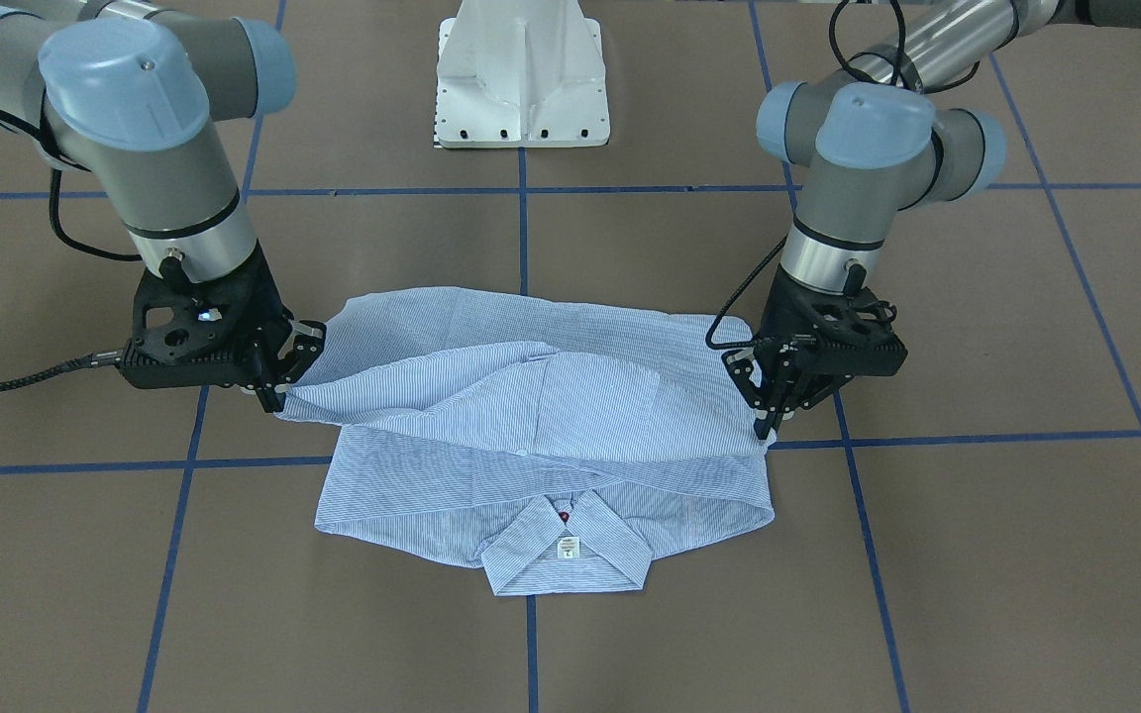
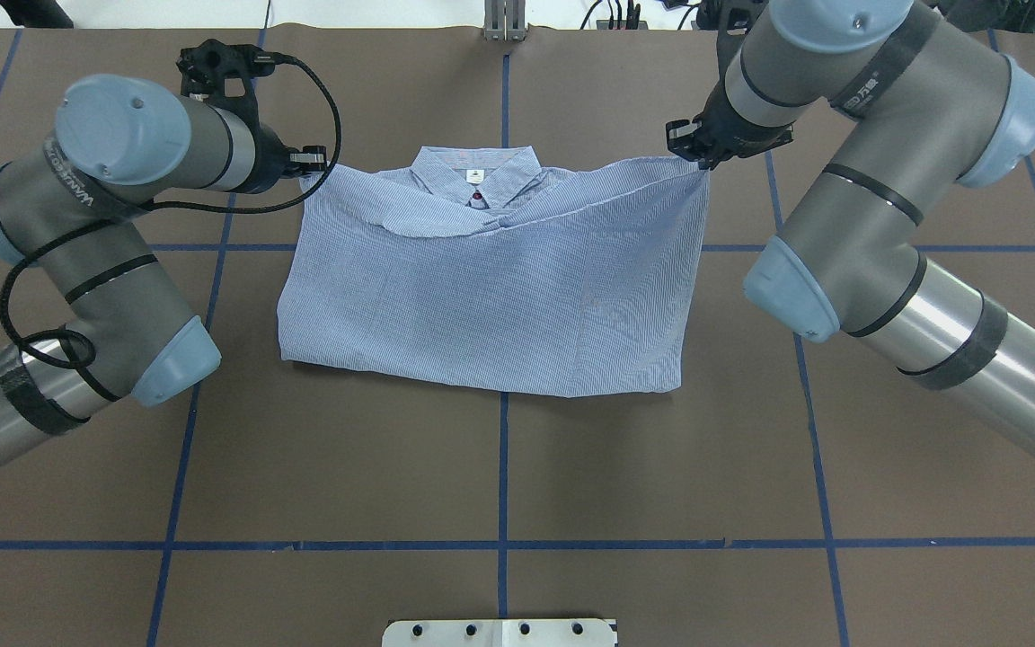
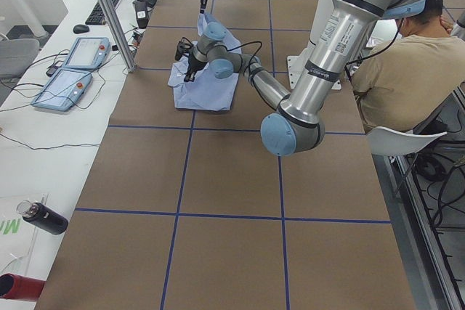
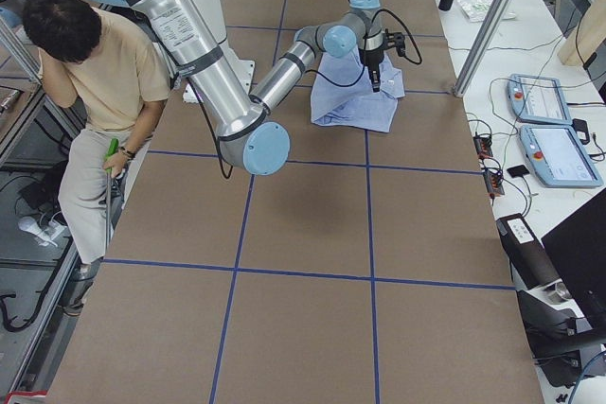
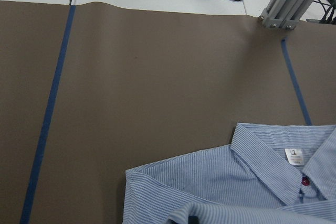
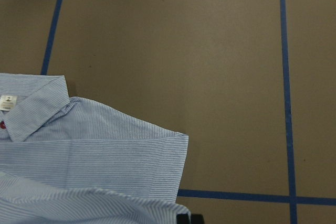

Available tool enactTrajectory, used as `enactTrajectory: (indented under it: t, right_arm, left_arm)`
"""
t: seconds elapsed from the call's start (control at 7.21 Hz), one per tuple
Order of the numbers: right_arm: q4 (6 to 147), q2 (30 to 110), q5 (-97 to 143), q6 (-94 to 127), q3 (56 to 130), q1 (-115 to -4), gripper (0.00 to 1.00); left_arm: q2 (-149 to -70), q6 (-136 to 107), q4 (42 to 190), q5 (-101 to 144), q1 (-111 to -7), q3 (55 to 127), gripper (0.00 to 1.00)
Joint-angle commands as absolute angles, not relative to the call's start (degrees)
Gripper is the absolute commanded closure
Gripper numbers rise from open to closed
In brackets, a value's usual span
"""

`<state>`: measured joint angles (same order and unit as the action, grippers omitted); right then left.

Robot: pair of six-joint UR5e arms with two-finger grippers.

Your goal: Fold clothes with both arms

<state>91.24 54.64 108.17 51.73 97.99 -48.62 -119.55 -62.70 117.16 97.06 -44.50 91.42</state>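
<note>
The black left gripper (image 1: 765, 424) and black right gripper (image 1: 278, 396) had jaws clenched on the light blue-and-white striped shirt (image 1: 541, 416), stretched lengthwise between them, its collar (image 1: 566, 555) just beyond.

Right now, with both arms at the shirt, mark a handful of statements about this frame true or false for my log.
1. The left gripper and the right gripper each pinch an edge of the shirt. True.
2. The folded layer hides the collar. False: the collar shows, with its white label.
3. The whole shirt hangs clear of the table. False: most of it lies flat on the table; only the gripped edge is raised.
4. The collar lies on the side away from the robot's base. True.
5. No person is in view. False: a seated person shows in the side views.
</note>
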Motion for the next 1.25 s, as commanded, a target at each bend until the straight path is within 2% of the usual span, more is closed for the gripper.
enactTrajectory:
  t: [0.0,0.14,0.69,0.83,0.97,1.11]
  right_arm:
    - [79.42,54.76,107.05,52.21,87.85,-47.81,1.00]
    - [76.84,54.67,106.79,52.21,85.19,-47.81,1.00]
    - [76.64,53.88,104.60,52.12,83.42,-47.72,1.00]
    - [76.55,53.88,104.68,52.29,83.06,-47.81,0.53]
    - [76.47,53.79,104.68,52.38,83.14,-47.81,0.12]
    - [76.46,53.79,104.76,52.38,83.14,-47.81,0.00]
  left_arm:
    - [-122.15,-61.79,124.26,97.03,-44.38,82.12,1.00]
    - [-124.52,-61.79,124.45,97.03,-44.38,80.18,1.00]
    - [-127.26,-60.13,124.54,97.03,-44.47,77.18,1.00]
    - [-127.27,-58.38,124.63,97.03,-44.73,76.99,0.60]
    - [-127.35,-58.01,124.80,97.12,-45.17,76.82,0.35]
    - [-127.35,-54.88,124.80,97.29,-45.78,76.56,0.00]
